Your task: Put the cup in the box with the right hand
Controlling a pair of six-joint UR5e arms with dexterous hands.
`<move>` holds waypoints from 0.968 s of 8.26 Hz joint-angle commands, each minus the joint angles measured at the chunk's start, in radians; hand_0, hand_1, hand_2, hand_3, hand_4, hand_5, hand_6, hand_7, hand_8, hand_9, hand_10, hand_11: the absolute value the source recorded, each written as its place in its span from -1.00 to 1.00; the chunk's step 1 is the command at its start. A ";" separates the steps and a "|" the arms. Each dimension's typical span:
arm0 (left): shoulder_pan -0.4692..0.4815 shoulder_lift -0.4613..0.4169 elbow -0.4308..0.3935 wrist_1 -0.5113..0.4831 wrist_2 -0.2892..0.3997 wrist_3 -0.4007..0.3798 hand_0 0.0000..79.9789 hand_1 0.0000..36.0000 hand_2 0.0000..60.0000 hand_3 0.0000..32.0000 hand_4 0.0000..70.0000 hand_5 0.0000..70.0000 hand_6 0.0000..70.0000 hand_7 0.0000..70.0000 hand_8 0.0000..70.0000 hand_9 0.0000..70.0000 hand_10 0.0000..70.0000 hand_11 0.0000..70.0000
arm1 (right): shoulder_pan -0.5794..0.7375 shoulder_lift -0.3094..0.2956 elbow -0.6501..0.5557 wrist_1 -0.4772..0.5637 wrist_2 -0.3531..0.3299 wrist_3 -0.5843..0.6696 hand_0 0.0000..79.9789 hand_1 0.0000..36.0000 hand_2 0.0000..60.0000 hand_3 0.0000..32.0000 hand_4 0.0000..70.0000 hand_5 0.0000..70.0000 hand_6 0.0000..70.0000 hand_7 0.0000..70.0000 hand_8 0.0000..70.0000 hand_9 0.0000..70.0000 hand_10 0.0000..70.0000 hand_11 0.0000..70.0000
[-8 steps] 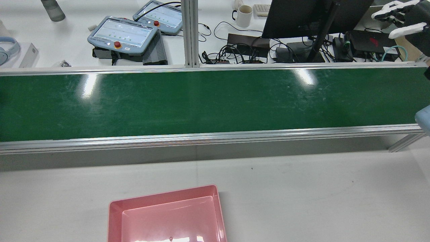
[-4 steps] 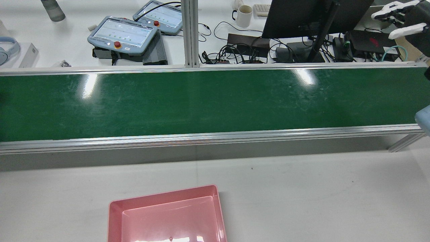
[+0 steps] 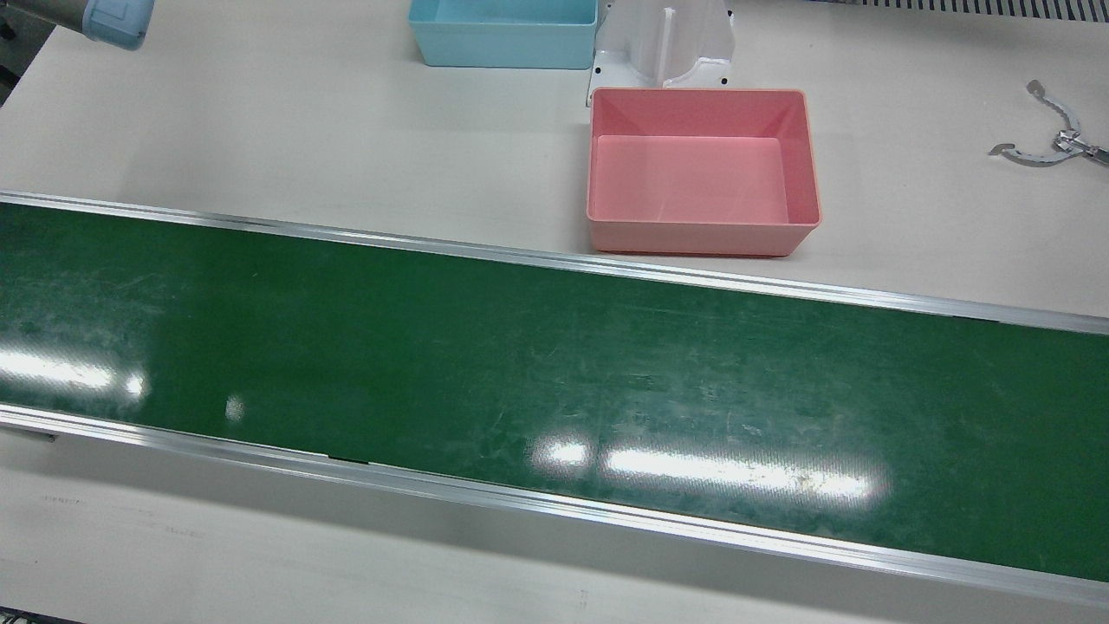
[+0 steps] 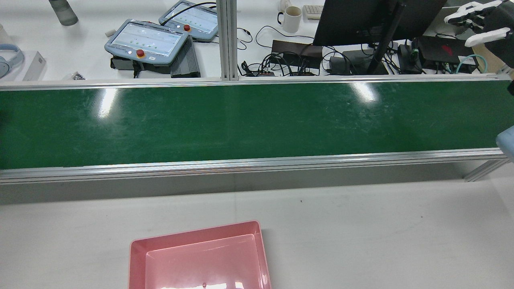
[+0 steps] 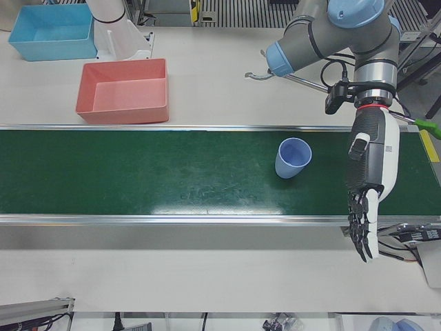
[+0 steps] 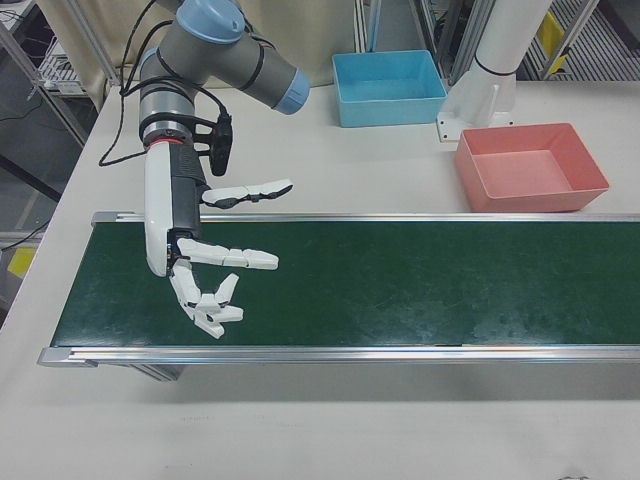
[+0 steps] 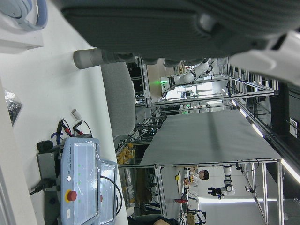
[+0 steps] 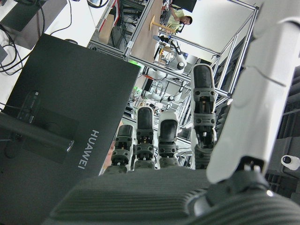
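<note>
My right hand (image 6: 205, 275) is open, its white fingers (image 6: 245, 258) spread apart with nothing in them. In the right-front view it hangs in the left part of the picture, over the left end of the green belt (image 6: 400, 285). In the rear view this hand (image 4: 478, 24) peeks in at the top right corner.

My left hand (image 5: 368, 186) is open too. Its fingers (image 5: 362, 231) point nearly level, toward the near side, and it holds nothing. In the left-front view it is on the right side, over the near edge of the belt (image 5: 138, 172).

The blue cup (image 5: 293, 158) stands on the belt, mouth up, a bit right of the middle of that picture. It is near my left hand but not touching it, and well apart from my right hand.

The pink box (image 5: 125, 90) sits on the white table (image 5: 207, 76) in the upper left, just beyond the belt. A blue box (image 5: 52, 31) sits near it in the top left corner
</note>
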 commanded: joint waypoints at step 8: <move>0.000 0.000 0.000 0.000 0.000 0.000 -1.00 -1.00 -1.00 -1.00 -1.00 -1.00 -1.00 -1.00 -1.00 -1.00 -1.00 -1.00 | -0.001 -0.002 0.004 -0.003 0.000 -0.001 0.41 -0.40 -1.00 -1.00 0.37 -0.81 -0.43 1.00 -0.52 0.05 -0.65 -0.45</move>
